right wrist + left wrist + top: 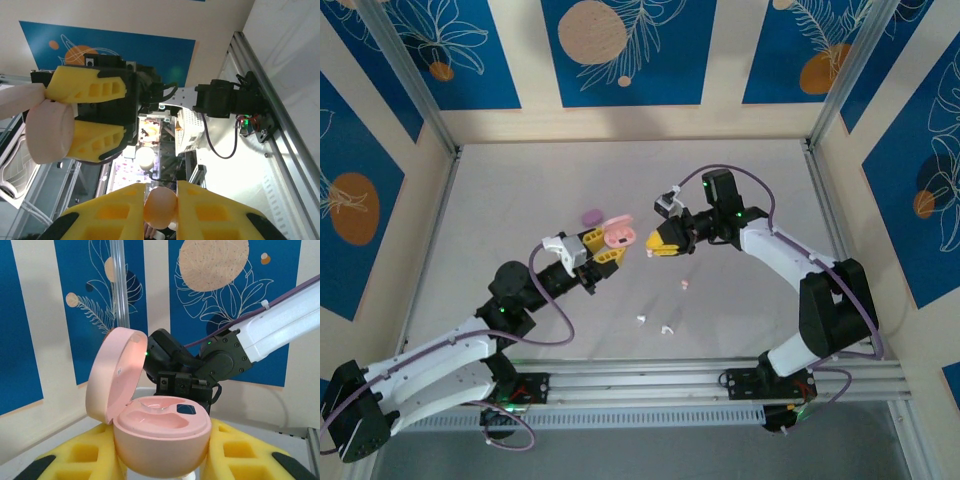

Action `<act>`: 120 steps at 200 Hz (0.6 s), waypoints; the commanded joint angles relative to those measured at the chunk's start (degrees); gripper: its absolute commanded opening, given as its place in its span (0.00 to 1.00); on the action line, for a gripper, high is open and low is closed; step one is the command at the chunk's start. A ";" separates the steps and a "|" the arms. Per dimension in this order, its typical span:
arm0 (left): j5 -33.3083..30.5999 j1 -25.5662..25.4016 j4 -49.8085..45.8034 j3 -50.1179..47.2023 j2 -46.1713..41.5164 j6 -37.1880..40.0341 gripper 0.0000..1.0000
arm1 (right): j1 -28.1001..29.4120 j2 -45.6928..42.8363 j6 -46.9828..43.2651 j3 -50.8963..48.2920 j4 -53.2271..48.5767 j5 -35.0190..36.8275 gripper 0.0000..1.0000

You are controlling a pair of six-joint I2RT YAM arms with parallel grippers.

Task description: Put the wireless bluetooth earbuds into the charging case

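The left arm [430, 365], white links on black joints, runs from its base at the near edge up and to the right, bent at the elbow. Its yellow-fingered left hand [608, 250] is clamped around the round base of an open pink plastic charging case [620, 236]. The right arm [790, 265] folds at its elbow and stretches leftward. Its right hand [655, 243] faces the left one, just apart from it, with yellow fingers pinched on a small pink earbud [160, 206].
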 commanded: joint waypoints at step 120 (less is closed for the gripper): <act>-3.72 -0.38 -3.38 0.84 0.47 3.34 0.23 | -2.22 -3.22 35.74 -9.72 27.78 7.23 0.20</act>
